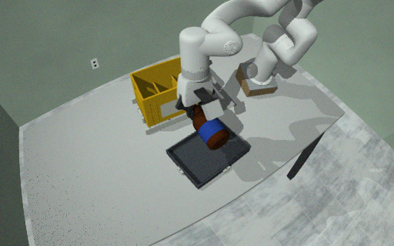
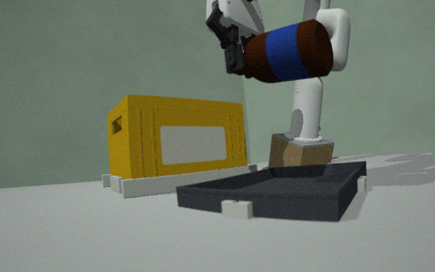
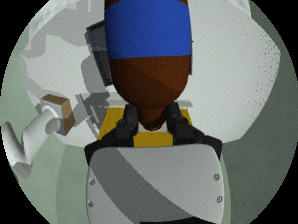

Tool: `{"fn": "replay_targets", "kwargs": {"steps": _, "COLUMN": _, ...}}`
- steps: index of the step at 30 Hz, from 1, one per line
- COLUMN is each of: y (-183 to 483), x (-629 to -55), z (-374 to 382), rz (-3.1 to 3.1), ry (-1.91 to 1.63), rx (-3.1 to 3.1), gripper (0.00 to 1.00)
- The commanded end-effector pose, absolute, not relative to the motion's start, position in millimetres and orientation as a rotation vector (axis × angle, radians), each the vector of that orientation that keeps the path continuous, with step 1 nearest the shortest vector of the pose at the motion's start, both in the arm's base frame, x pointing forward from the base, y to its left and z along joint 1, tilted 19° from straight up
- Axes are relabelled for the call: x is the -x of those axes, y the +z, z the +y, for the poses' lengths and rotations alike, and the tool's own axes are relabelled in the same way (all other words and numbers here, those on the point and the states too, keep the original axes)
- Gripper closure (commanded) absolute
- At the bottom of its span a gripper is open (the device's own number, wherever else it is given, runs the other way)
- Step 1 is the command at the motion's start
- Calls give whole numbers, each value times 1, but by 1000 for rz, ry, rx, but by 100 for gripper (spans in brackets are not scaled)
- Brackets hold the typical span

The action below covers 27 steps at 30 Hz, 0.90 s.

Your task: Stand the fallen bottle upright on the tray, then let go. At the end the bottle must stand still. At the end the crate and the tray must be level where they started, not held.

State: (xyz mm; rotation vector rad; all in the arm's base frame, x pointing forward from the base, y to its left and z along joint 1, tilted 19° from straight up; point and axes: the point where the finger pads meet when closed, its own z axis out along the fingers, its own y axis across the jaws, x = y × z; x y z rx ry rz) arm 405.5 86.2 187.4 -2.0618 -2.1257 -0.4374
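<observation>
The brown bottle (image 2: 288, 52) with a blue label band is held in the air, lying almost level, high above the dark tray (image 2: 273, 191). My gripper (image 2: 236, 50) is shut on the bottle's neck end. In the top view the bottle (image 1: 209, 130) hangs over the far part of the tray (image 1: 208, 154), with the gripper (image 1: 194, 109) at its neck. In the wrist view the bottle (image 3: 149, 50) points away from the camera, its neck between the two fingers. The tray lies flat on the table.
The yellow crate (image 2: 176, 136) with inner dividers stands on a pale base just behind the tray; it also shows in the top view (image 1: 157, 90). The arm's brown base block (image 2: 300, 152) stands behind the tray's far side. The table edge runs near the tray's right.
</observation>
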Motion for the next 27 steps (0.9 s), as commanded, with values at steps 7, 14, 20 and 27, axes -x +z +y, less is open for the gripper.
{"fn": "replay_targets", "kwargs": {"steps": 7, "y": 193, "x": -406, "z": 85, "rz": -2126, "ry": -443, "rx": 2064, "gripper": 100}}
{"fn": "replay_targets", "kwargs": {"steps": 14, "y": 193, "x": -406, "z": 84, "rz": -2126, "ry": -443, "rx": 2064, "gripper": 100}}
{"fn": "replay_targets", "kwargs": {"steps": 20, "y": 194, "x": -406, "z": 84, "rz": -2126, "ry": -443, "rx": 2064, "gripper": 100}}
{"fn": "replay_targets", "kwargs": {"steps": 27, "y": 194, "x": -406, "z": 84, "rz": -2126, "ry": -443, "rx": 2064, "gripper": 100}}
